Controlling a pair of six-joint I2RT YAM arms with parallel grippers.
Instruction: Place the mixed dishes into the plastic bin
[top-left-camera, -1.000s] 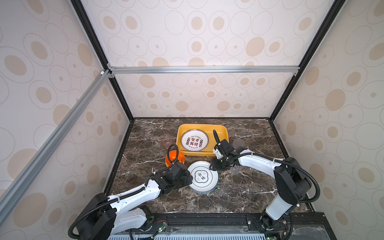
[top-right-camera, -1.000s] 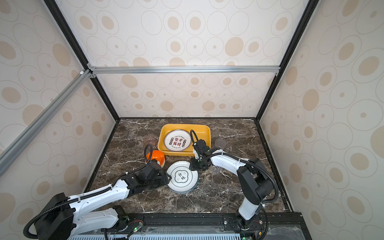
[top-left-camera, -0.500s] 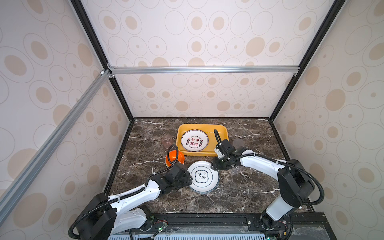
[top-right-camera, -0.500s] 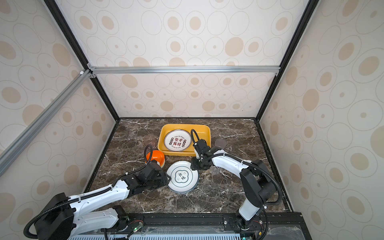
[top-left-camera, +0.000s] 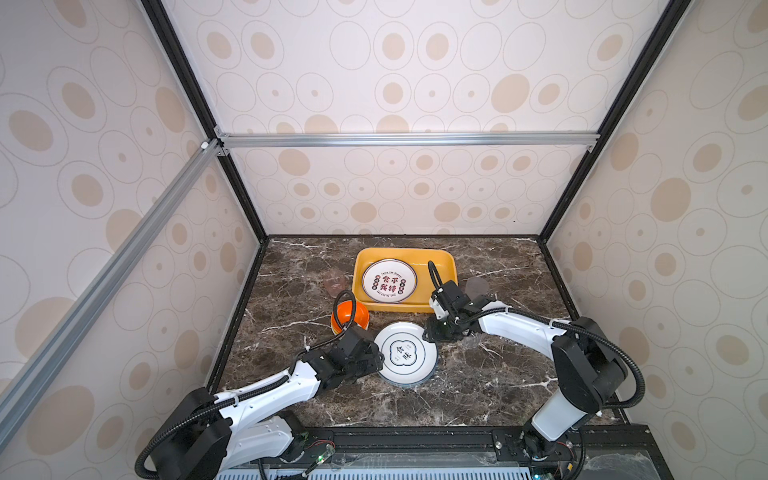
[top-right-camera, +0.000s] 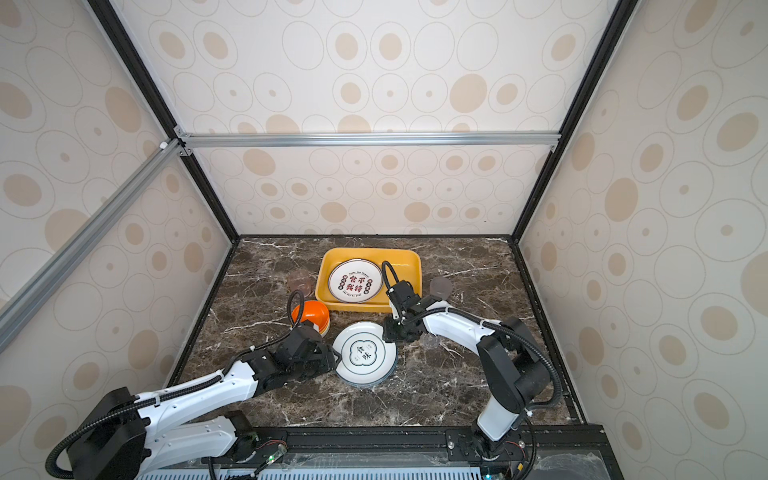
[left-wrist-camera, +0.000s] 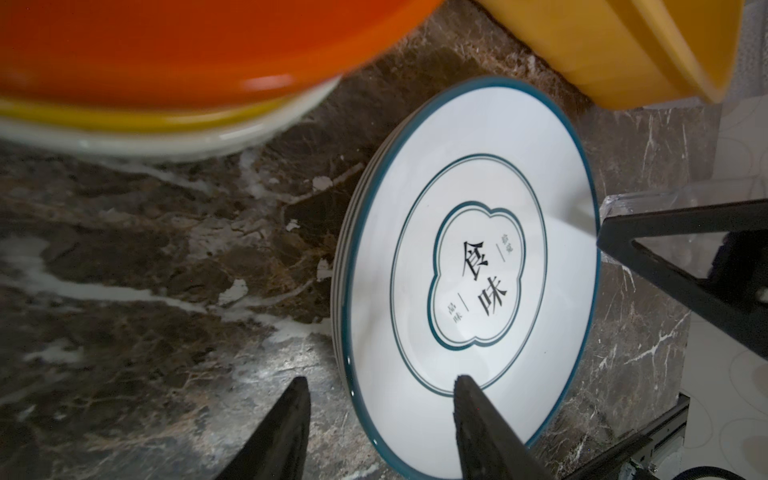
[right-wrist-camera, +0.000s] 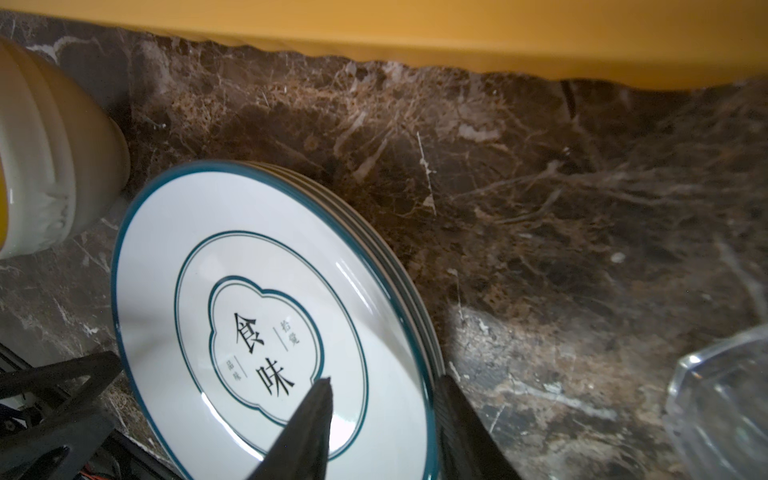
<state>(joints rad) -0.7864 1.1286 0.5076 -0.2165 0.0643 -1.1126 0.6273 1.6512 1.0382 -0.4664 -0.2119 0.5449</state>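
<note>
A stack of white plates (top-left-camera: 406, 353) with teal rims lies on the marble in front of the yellow plastic bin (top-left-camera: 444, 266). One plate with red-black characters (top-left-camera: 389, 280) lies inside the bin. My left gripper (left-wrist-camera: 382, 379) stands open astride the stack's left rim, one finger over the top plate (left-wrist-camera: 473, 257), the other over the table. My right gripper (right-wrist-camera: 385, 379) is open astride the far right rim, its outer finger close against the stack's edge (right-wrist-camera: 415, 299). Both grippers, left (top-left-camera: 380, 359) and right (top-left-camera: 430, 334), show in both top views.
Stacked orange, yellow and cream bowls (top-left-camera: 350, 318) stand left of the plates, close to my left wrist. A pink cup (top-left-camera: 336, 281) sits left of the bin, a grey cup (top-left-camera: 476, 286) right of it. A clear cup (right-wrist-camera: 723, 399) stands beside my right gripper.
My right gripper has stayed about the same place at the plate stack's right rim, and its jaws have narrowed a little. The left arm and the dishes have not moved.
</note>
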